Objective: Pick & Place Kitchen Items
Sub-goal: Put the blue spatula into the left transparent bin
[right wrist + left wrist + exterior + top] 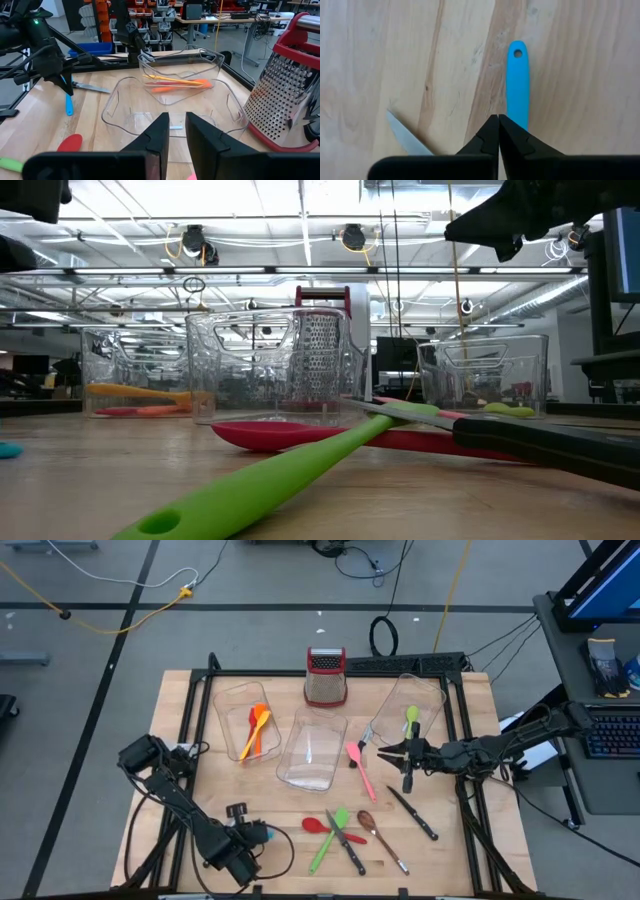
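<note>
Three clear bins sit across the far half of the wooden table (180, 710): the left bin (246, 722) holds an orange spatula (258, 730) and a yellow utensil (250, 737) lying side by side, the middle bin (312, 750) holds nothing I can make out, and the right bin (410, 710) (tilted, leaning toward the right) has a green spoon (411, 718) inside. The red-topped metal grater (325, 677) stands upright just beyond the middle bin. The right gripper (392, 753) hovers between the middle and right bins, above the pink spatula (359, 766) that lies on the table there; its fingers (157, 134) stand slightly apart with nothing between them. The left gripper (498, 131) is at the near left corner with its fingertips pressed together, over a blue utensil (517, 80) and beside a knife blade (405, 137) lying on the wood. Near the front centre a red spoon (316, 825), a green spatula (330, 837), a black-handled knife (347, 843) and a brown spoon (379, 836) lie loose, the green spatula crossing the knife; another black-handled knife (414, 814) lies to their right.
</note>
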### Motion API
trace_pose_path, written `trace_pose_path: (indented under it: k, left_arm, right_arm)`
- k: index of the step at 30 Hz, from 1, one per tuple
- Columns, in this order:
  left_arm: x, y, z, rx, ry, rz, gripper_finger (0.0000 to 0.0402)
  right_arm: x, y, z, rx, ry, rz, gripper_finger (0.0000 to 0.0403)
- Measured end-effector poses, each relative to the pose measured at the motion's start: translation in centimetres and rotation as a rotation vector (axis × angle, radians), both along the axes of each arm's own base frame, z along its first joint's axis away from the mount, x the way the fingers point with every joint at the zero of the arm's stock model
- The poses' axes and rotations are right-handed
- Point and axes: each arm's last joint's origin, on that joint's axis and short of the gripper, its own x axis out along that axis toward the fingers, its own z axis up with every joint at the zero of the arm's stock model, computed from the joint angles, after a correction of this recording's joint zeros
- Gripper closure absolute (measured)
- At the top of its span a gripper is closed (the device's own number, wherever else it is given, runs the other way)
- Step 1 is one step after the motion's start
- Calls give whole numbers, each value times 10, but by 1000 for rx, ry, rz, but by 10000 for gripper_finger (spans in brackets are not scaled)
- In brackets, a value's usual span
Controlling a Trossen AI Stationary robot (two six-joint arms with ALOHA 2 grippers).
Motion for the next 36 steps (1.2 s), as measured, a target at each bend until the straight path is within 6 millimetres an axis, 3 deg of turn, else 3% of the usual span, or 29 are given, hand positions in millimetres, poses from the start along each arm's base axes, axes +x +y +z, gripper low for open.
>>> trace_pose_path:
  k: [7,16,22,31,33,36]
  left_arm:
    - [-1,-5,0,-72,-7,106,324]
    - [-6,-13,0,-103,-17,86,228]
    - [-12,-12,-7,-89,-7,122,196]
    - [-23,-2,-28,-115,55,158,202]
    - [-22,-2,-28,-122,64,152,227]
    - [-21,-4,-28,-144,55,119,302]
  right_arm:
    - [0,0,0,0,0,0,344]
    - [0,0,0,0,0,0,344]
    - [0,0,-1,0,-2,0,344]
    - [-4,-1,-22,1,-3,-1,344]
    - [-5,-2,-25,12,-37,-1,344]
    - [-6,-2,-29,20,-84,-1,344]
